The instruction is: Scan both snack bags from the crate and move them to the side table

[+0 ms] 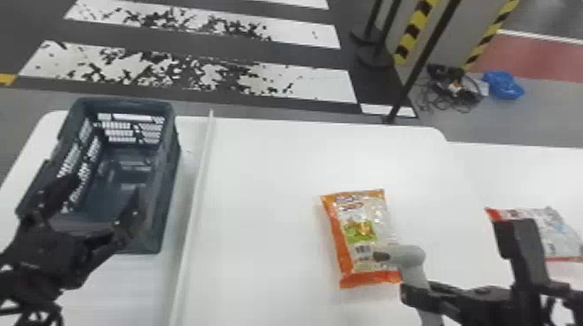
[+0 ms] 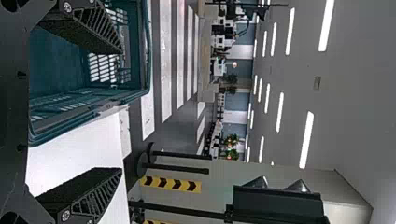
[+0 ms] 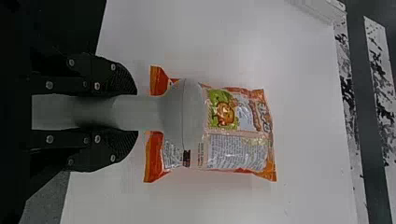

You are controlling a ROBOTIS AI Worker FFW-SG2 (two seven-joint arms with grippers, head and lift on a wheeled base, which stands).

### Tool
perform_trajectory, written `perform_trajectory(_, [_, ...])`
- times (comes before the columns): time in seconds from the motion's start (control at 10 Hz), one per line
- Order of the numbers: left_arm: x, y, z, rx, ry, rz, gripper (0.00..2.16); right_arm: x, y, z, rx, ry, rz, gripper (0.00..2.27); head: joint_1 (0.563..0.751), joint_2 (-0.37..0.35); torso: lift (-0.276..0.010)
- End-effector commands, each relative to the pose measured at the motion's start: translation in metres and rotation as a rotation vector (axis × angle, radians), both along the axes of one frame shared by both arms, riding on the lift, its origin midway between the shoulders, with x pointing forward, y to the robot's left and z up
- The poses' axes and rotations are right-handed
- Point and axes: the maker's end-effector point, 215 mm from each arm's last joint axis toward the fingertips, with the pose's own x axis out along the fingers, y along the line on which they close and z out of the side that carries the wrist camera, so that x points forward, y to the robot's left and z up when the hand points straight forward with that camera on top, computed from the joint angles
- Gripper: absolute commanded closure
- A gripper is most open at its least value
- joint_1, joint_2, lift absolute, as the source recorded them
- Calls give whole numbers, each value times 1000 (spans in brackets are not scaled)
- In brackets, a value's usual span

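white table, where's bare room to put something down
Broadest: between the pale strip and the orange snack bag, and on beyond the bag to the far edge. Crowded: the left side, with crate and left gripper, and the bag's near end, under the scanner.

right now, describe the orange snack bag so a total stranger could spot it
On the white table, start at the dark crate on the left and go right, past the raised strip. The bag lies with the gray scanner over its near part. It has orange edging and a green patch; the other bag, farther right, has red edging.
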Motion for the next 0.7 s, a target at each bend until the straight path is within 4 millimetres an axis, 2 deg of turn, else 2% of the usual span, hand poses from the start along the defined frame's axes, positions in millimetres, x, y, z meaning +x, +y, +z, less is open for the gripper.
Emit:
perform_trajectory(0.0, [0,-1,0,-2,0,0,103,1,14,2,10,-5,27,2256,695,-152,-75])
perform_trajectory(0.3, [0,-2,0,-1,1,-2,103,15,24,-11,-3,-13,56,2253,695,-111,-75])
perform_trajectory(0.6, [0,-1,0,1,-1,-3,103,16,30,-24,-32,8,72,2256,695,-97,-75])
